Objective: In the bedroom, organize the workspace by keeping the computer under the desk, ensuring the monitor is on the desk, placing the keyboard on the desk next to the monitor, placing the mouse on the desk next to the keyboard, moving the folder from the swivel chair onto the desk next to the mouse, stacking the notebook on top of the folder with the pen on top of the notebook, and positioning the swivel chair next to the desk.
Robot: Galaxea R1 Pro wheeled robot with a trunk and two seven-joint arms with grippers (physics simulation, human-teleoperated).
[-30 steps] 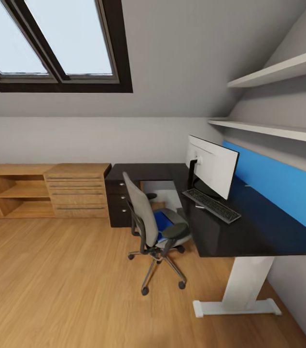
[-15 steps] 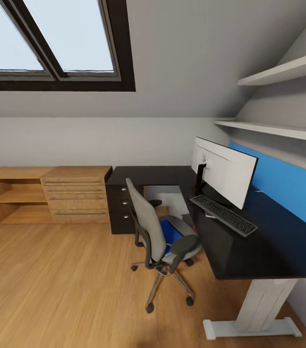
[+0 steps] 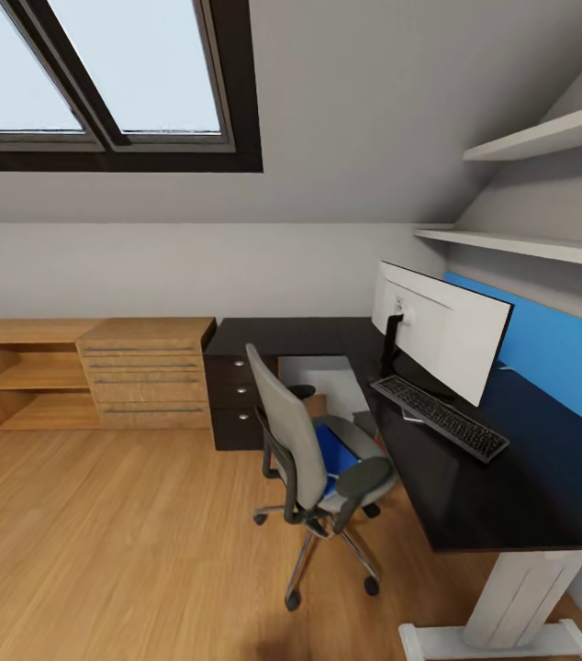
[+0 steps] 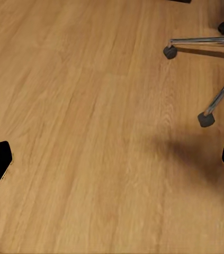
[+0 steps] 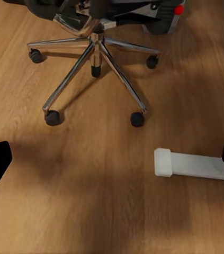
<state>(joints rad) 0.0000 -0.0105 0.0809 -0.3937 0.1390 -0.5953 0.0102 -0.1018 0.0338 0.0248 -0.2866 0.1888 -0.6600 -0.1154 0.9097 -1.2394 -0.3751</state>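
**Chair at the desk, folder on the seat**

The blue folder is seen lying on the seat of the swivel chair, which stands just beside the desk's front edge. The monitor and keyboard are set near the desk's front edge. Above the wood floor, the left gripper and right gripper are held with fingers spread wide, nothing gripped.

I see the swivel chair drawn up beside the surface, the blue folder lying on its seat. The monitor stands on the surface; the keyboard lies just in front.
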